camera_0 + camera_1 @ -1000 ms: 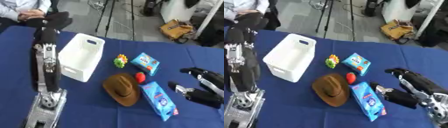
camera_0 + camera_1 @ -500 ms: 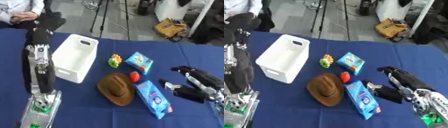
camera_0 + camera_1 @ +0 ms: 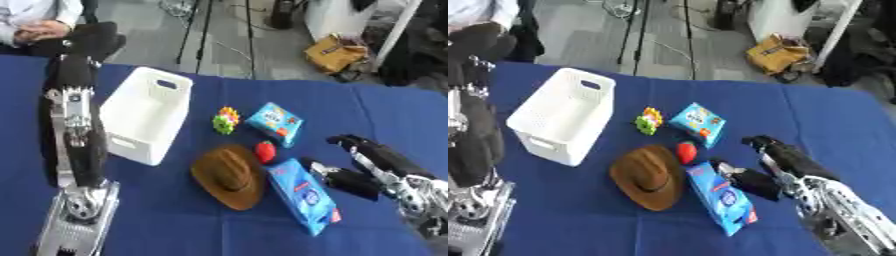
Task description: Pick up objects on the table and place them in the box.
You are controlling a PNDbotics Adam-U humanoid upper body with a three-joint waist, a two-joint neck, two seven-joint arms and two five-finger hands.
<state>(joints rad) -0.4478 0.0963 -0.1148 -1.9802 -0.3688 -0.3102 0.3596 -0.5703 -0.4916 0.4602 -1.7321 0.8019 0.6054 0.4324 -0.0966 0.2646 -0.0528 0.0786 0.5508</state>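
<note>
Reaching my right hand [image 3: 372, 167], fingers spread and holding nothing, toward the long blue packet [image 3: 301, 196] lying just right of the brown hat [image 3: 230, 176], I must next close around it and carry it to the white box [image 3: 146, 114].

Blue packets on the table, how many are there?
2. A small blue packet lies right of the spiky toy; a long blue packet lies right of the brown hat.
</note>
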